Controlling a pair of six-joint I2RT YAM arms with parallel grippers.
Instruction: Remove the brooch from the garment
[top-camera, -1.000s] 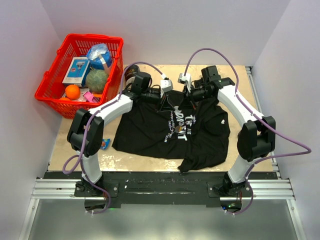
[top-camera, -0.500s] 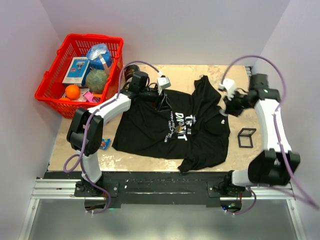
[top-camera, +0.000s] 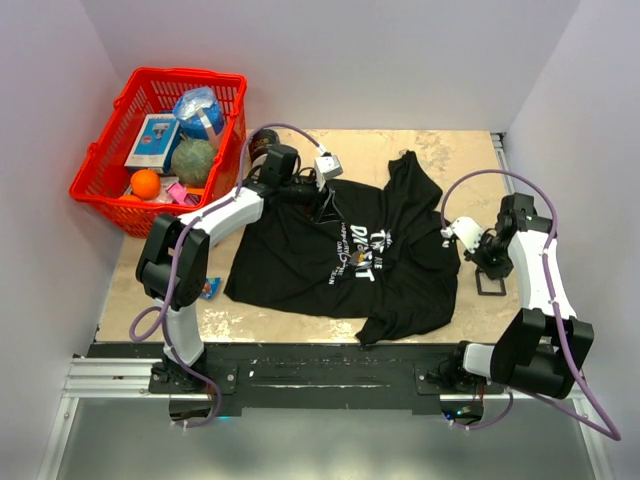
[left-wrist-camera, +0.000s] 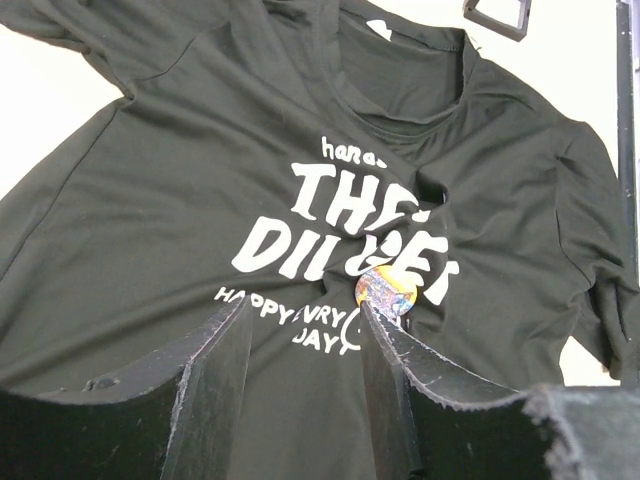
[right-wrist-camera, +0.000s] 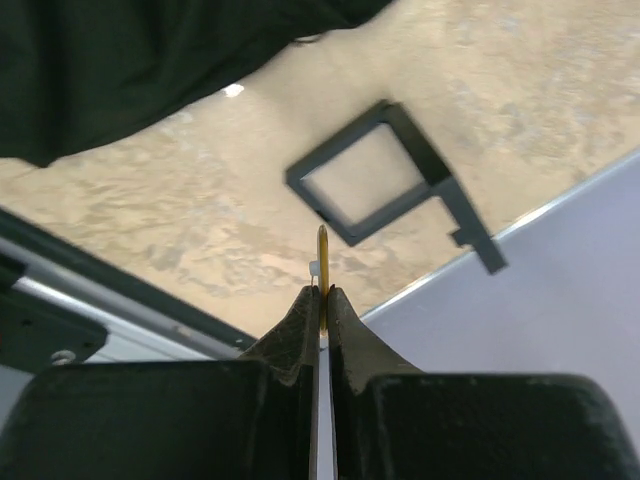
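Observation:
The black T-shirt (top-camera: 340, 255) lies spread on the table, its white lettering also showing in the left wrist view (left-wrist-camera: 300, 200). A round multicoloured brooch (left-wrist-camera: 386, 288) sits on the chest print, just past my left gripper's right fingertip. My left gripper (top-camera: 322, 205) (left-wrist-camera: 303, 310) is open and empty, over the shirt on the hem side of the chest print. My right gripper (top-camera: 490, 252) (right-wrist-camera: 321, 290) is off the shirt at the table's right side. It is shut on a thin yellow-edged disc (right-wrist-camera: 322, 258) seen edge-on, held above a black square frame (right-wrist-camera: 385, 175).
A red basket (top-camera: 100, 165) with several items stands at the back left. The black frame (top-camera: 490, 282) lies on the table right of the shirt, near the right wall and table edge. A small blue packet (top-camera: 209, 288) lies by the left arm.
My right arm swung from beside the shirt's chest print out to the right, then came down and inward above the black frame. The left arm and shirt have hardly moved.

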